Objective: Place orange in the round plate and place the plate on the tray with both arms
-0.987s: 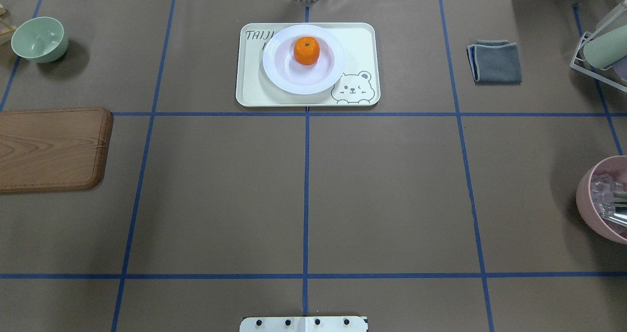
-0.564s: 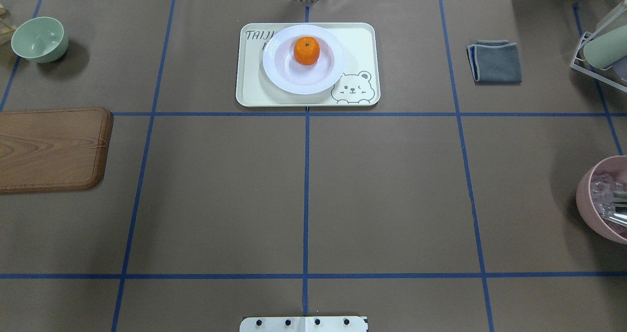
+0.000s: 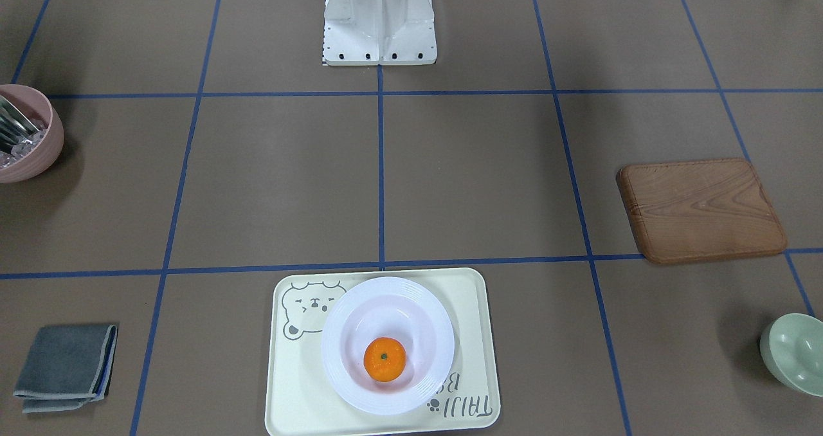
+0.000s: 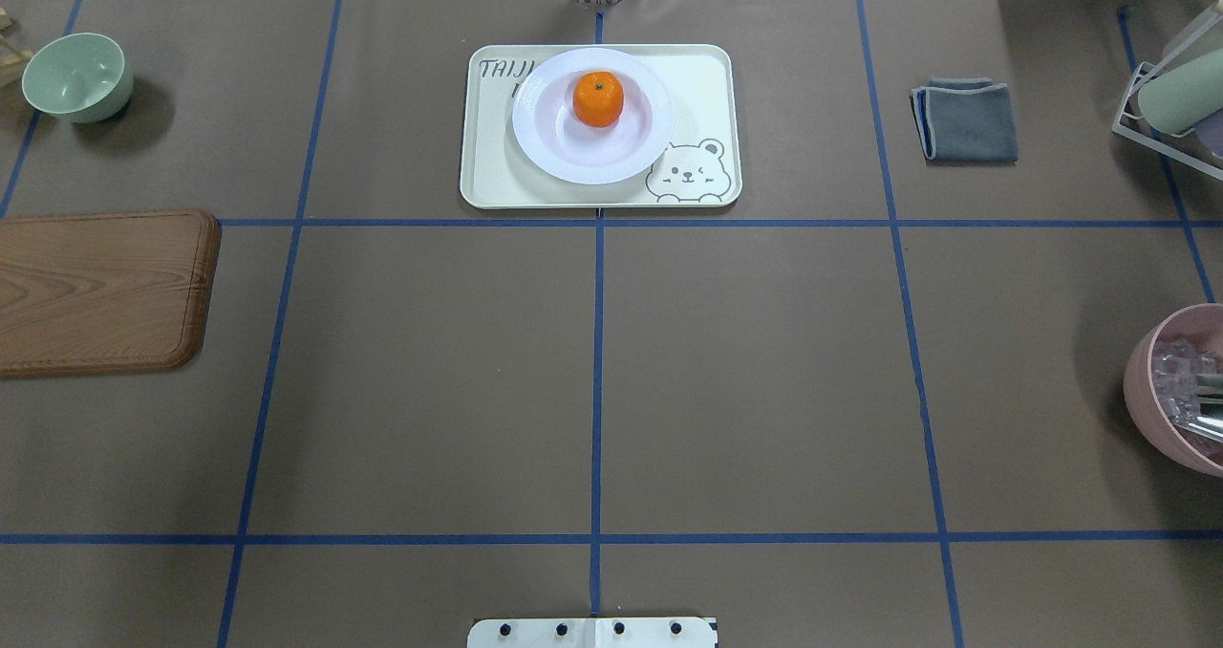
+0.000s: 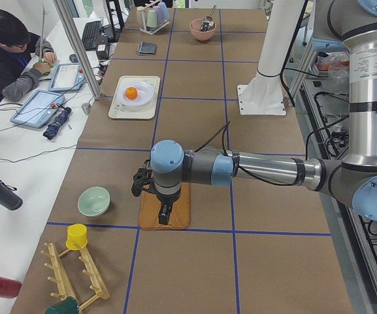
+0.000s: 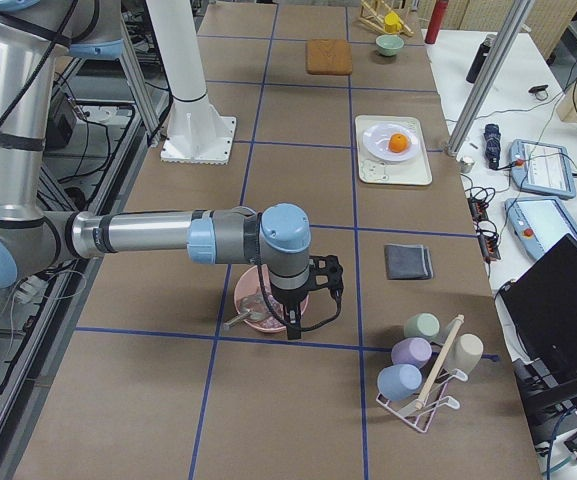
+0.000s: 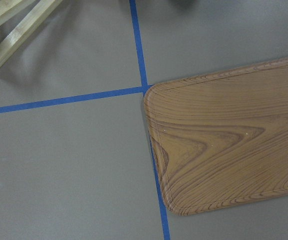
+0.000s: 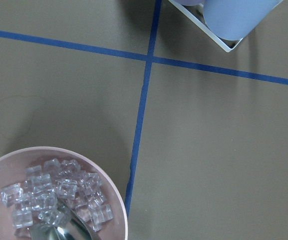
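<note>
Seemingly all is done: the orange (image 4: pixel 598 99) lies in the plate (image 4: pixel 549 146), which sits on the tray (image 4: pixel 702 84), top centre of the overhead view. The left gripper (image 5: pixel 164 212) and right gripper (image 6: pixel 292 328) hang well away; whether they are wide or narrow cannot be told.

Left arm (image 5: pixel 266 171) stretched out level, left fingers (image 5: pixel 164 214) pointing down, right arm (image 6: pixel 148 233) likewise level, right fingers (image 6: pixel 290 328) pointing down

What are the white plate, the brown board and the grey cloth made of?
The plate looks like glazed ceramic or hard plastic: white, shiny, ribbed rim; I can't tell which. The board looks like wood, showing brown grain lines, though maybe printed. The cloth looks like soft fabric: matte, folded, stitched edge.
</note>
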